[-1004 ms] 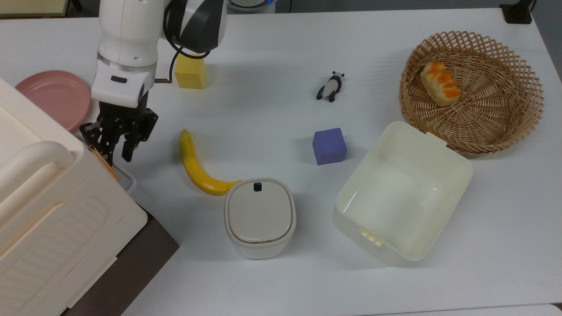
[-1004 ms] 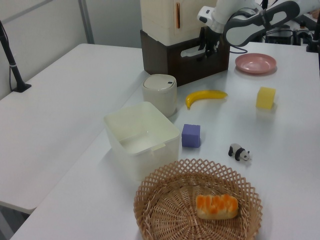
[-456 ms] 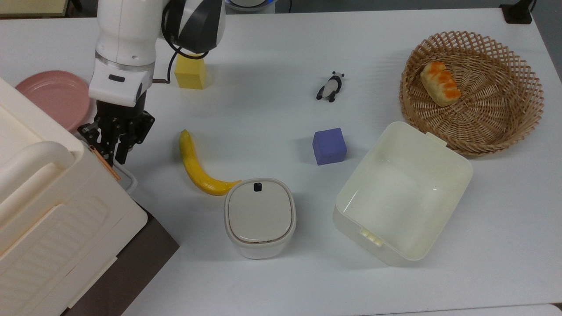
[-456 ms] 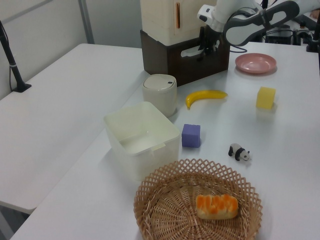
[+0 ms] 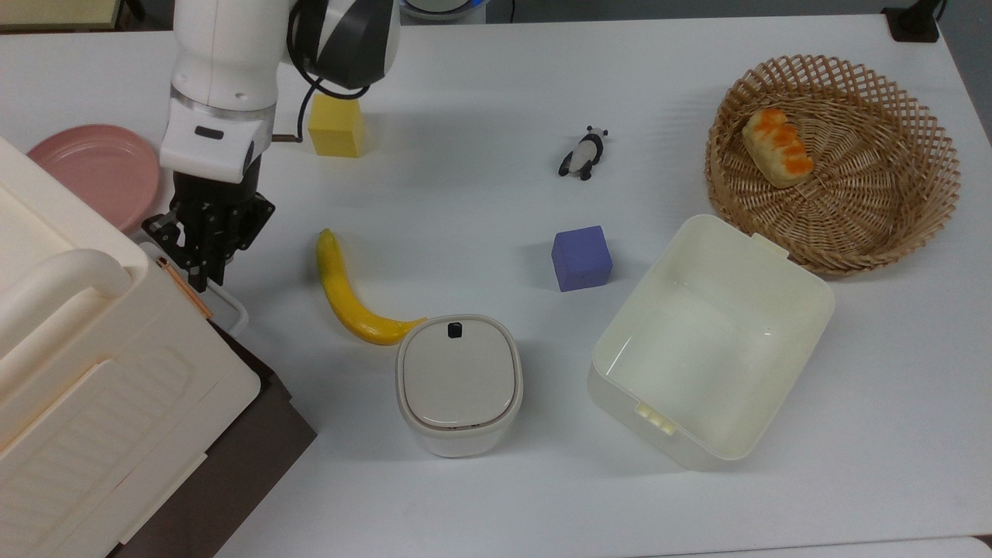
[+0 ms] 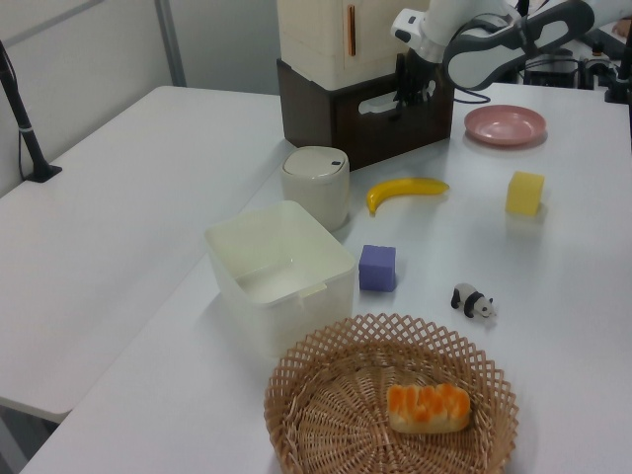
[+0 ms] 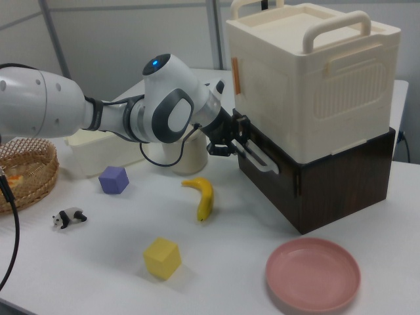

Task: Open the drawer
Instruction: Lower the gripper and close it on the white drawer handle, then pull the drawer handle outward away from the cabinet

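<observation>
One gripper (image 5: 203, 260) seems closed on the white handle (image 7: 257, 156) of the dark-fronted drawer (image 7: 308, 180).

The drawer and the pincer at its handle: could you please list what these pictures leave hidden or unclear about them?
- Top view: the drawer lies mostly under the cream lidded box; its inside is hidden.
- Top view: the pincer covers part of the white handle.
- Left view: the arm blocks the handle's far end.
- Right view: how far the drawer has slid out cannot be judged.
</observation>
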You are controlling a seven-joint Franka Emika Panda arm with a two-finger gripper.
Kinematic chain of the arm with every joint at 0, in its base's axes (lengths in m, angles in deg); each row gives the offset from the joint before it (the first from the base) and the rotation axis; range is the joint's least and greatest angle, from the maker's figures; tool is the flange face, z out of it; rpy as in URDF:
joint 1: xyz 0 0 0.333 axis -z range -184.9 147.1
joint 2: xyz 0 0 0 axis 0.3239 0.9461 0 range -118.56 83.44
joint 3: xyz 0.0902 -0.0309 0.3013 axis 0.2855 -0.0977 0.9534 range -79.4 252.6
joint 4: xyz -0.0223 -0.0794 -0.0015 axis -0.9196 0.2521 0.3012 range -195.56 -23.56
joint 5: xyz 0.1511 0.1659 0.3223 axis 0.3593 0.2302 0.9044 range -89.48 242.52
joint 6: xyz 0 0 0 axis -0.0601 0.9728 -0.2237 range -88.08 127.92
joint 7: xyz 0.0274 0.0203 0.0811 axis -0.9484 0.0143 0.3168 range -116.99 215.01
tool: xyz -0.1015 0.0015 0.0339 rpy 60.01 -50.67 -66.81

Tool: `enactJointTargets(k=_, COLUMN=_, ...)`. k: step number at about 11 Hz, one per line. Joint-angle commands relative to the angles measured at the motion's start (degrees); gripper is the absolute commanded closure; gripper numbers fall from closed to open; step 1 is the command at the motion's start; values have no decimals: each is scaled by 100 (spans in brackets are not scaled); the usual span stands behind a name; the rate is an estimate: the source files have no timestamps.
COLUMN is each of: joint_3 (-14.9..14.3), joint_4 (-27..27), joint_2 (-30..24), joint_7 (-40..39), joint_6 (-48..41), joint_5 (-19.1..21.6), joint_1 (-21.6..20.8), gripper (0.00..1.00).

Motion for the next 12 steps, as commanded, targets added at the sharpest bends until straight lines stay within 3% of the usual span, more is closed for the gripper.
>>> enactJointTargets(k=1, joint_3=-78, joint_4=-881, joint_2=-767, joint_7=167, joint_6=-273, joint_5=-57, joint_1=-402, gripper=95)
enactJointTargets(k=12, joint_3=80, joint_4=-987, joint_2=-2139, joint_7=167, joint_6=-3199, joint_5=-57, joint_1=-824, gripper=97)
